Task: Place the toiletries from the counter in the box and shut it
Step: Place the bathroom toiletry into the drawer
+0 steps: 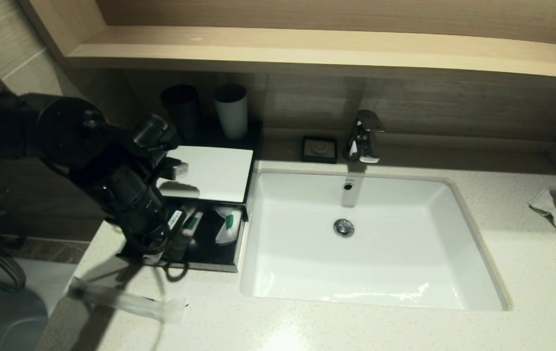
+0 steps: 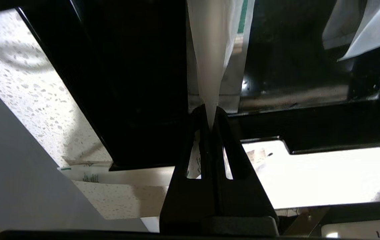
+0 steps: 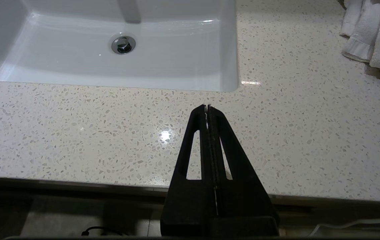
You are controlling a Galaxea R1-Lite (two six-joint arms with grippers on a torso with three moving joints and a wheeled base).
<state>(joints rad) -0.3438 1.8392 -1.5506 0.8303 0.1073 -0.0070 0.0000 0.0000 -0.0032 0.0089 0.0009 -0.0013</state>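
Left gripper (image 2: 212, 125) is clamped on a white sachet (image 2: 210, 56), whose free end hangs over the open black box (image 1: 195, 246) left of the sink (image 1: 370, 243). Another long packet (image 1: 127, 301) lies on the counter (image 1: 356, 326) just in front of the box. Right gripper (image 3: 207, 108) hovers with fingers together over the counter's front edge.

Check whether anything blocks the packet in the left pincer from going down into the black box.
Nothing visible does. The left pincer is shut on the packet, which hangs over the open box. The white lid covers only the far part.
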